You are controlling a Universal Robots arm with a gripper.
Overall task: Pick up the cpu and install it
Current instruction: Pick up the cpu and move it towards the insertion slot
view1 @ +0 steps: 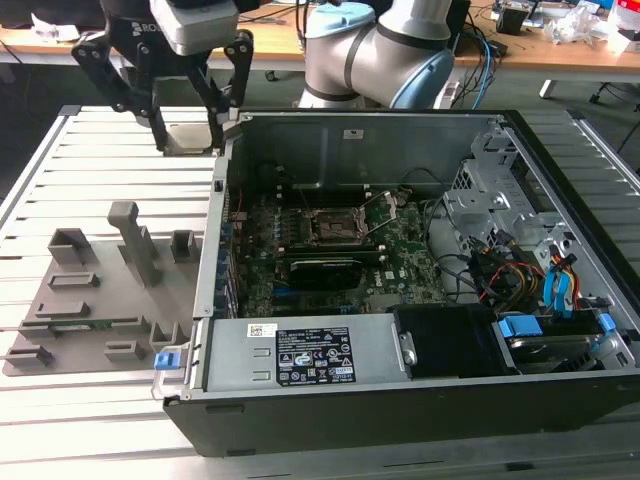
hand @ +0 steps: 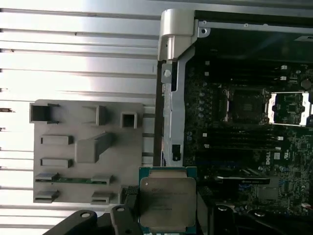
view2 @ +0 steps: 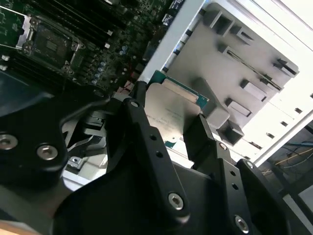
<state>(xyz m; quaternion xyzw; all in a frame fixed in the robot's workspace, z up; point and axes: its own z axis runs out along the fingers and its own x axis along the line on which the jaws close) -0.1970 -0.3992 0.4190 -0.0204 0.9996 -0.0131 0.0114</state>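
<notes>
In the exterior view, the gripper (view1: 188, 135) is seen over the slatted table (view1: 100, 140), outside the case (view1: 400, 420). In the second wrist view, the cpu (view2: 168, 115) is pinched by its edges (presumably to stay level). In the first wrist view, the socket (hand: 244, 105) is shown open, well apart.

We've got a cpu (hand: 167, 203) with a dull, satiny silver metal lid sitting on a green board edge. The gripper (view2: 169, 117) is matt black, metal we'd guess, dotted with shiny screw heads. Table (view1: 60, 180) is bright ribbed metal, kind of brushed. The tray (view1: 90, 300) is flat grey matt plastic. Case (view1: 400, 405) is matt black outside and bare grey sheet metal inside. Arm (view1: 400, 50) looks smooth, glossy silver.
</notes>
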